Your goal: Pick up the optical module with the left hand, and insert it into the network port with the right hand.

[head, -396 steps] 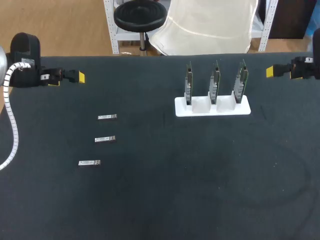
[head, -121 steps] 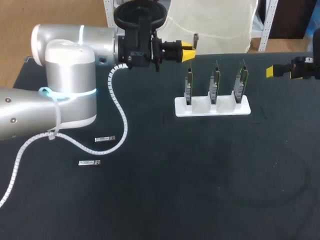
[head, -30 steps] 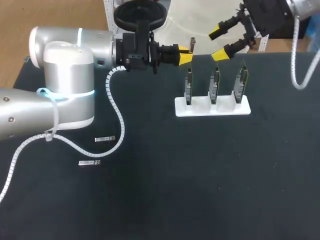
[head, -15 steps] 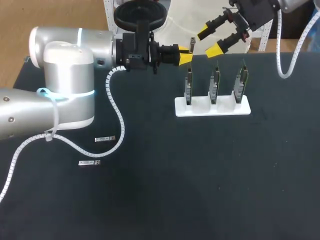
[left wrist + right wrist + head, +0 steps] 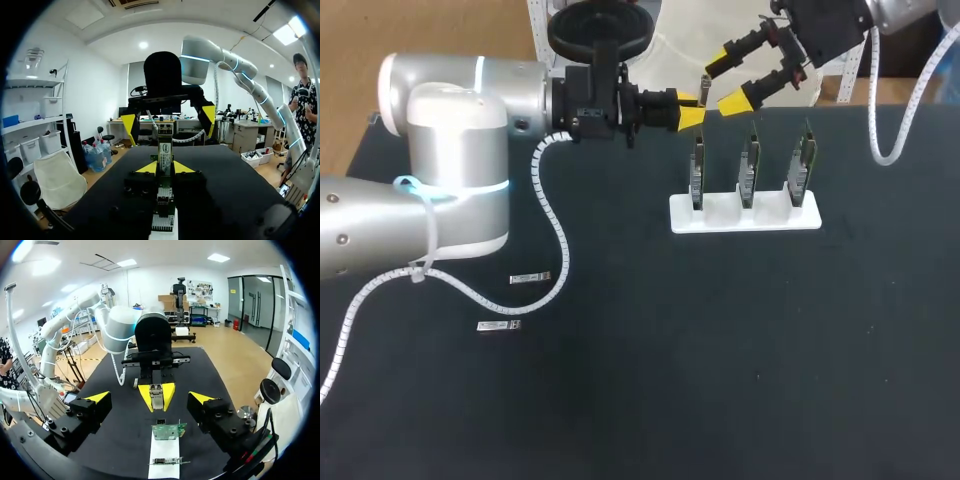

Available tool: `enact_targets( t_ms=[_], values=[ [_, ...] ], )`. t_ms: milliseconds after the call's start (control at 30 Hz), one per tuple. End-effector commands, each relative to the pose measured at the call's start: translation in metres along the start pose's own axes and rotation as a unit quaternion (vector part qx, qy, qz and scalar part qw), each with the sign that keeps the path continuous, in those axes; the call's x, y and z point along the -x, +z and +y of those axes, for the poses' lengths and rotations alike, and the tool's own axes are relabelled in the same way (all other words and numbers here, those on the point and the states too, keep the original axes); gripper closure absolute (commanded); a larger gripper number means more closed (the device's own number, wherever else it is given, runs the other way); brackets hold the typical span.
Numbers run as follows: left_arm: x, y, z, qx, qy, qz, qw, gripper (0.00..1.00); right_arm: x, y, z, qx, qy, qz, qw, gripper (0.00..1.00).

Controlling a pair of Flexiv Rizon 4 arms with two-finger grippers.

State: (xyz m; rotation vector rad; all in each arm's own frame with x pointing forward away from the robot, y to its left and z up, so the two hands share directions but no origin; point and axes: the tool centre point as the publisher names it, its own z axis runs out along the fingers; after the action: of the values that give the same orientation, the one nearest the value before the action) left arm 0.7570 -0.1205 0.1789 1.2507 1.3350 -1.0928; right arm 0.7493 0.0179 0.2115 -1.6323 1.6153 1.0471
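My left gripper (image 5: 692, 112) is shut on an optical module (image 5: 705, 88), a small metal bar held on end above the table's far side. In the left wrist view the module (image 5: 165, 155) stands between the yellow tips of the left gripper (image 5: 165, 167). My right gripper (image 5: 724, 76) comes in from the far right, open, with one finger on either side of the module and not touching it. The right wrist view shows the right gripper (image 5: 150, 398) wide open, facing the module (image 5: 156, 396). The network-port boards (image 5: 750, 165) stand upright in a white holder (image 5: 720, 222).
Two spare modules (image 5: 530, 277) (image 5: 498, 325) lie on the black table at the left, near the left arm's white cable (image 5: 555, 235). The holder (image 5: 165, 462) sits below both grippers, with a green board (image 5: 168, 430) nearest.
The right gripper has moved left and up, so its open fingers now straddle the held module. The left arm has picked up its module from the table and raised it.
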Motion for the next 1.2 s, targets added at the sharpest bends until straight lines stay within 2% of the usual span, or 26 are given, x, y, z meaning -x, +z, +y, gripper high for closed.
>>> enact_targets(
  t_ms=[33,500,967,1000,1067,1100,1200],
  values=[
    [0.000,0.000,-0.001,0.003,0.001,-0.001,1.000,1.00,0.001,0.003,0.003,-0.006,-0.004,-0.003,1.000,0.00],
    [0.000,0.000,-0.001,0.003,0.001,-0.001,1.000,1.00,0.013,0.006,-0.004,0.005,-0.015,-0.001,1.000,0.00],
    [0.000,0.000,-0.001,0.003,0.001,-0.001,1.000,1.00,0.011,0.009,-0.004,-0.007,0.000,0.001,1.000,0.00],
    [0.000,0.000,-0.001,0.003,0.001,-0.001,1.000,1.00,0.011,0.009,-0.004,-0.007,0.000,0.001,1.000,0.04],
    [0.000,0.000,-0.001,0.003,0.001,-0.001,1.000,1.00,0.011,0.009,-0.004,-0.009,0.002,0.002,1.000,0.85],
    [0.000,0.000,-0.001,0.003,0.001,-0.001,1.000,1.00,0.011,0.010,-0.004,-0.010,0.002,0.002,1.000,1.00],
    [0.000,0.000,-0.001,0.003,0.001,-0.001,1.000,1.00,0.011,0.011,-0.003,-0.010,0.000,0.003,1.000,1.00]
  ],
)
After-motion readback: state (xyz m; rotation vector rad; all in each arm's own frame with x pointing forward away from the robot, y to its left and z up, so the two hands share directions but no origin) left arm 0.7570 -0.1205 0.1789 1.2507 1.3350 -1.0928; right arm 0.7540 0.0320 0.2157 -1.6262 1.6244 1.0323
